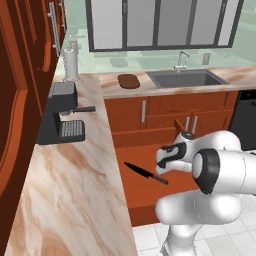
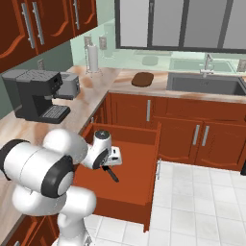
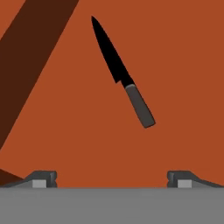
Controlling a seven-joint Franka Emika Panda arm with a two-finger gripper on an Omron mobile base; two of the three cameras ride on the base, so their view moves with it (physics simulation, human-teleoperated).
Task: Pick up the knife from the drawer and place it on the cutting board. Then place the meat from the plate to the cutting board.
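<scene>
Knife [image 3: 120, 74] lies flat on the floor of the pulled-out drawer [image 2: 137, 158], untouched, blade and handle fully exposed in the hand view. Gripper [image 3: 112, 178] hangs above it with its two fingertips spread wide and nothing between them; it is released and grasps nothing. In the hand view the handle sits between and ahead of the fingertips, slanted across the line joining them, so in my judgement the wrist needs turning before a descent.

Progress: the drawer stands open, but no pick has been made. Both placements remain outstanding: the knife to the board, then the meat to the board.

Moving outward, the left base view shows the knife [image 1: 145, 172] just beside the hand, blade pointing toward the tabletop [image 1: 65, 190] edge. In the right base view the hand covers most of the knife [image 2: 111, 174]; a short dark length shows below it. That view, however, shows the drawer's side walls and silver front handle, which the left base view cuts off behind the arm.

Farther back, a black coffee machine [image 1: 60, 112] stands on the tabletop. At the far end, the cutting board [image 1: 129, 81] lies flat beside the sink [image 1: 187, 78], bare. A paper towel roll [image 2: 92, 57] stands upright in the corner. Plate and meat cannot be located from these views.
</scene>
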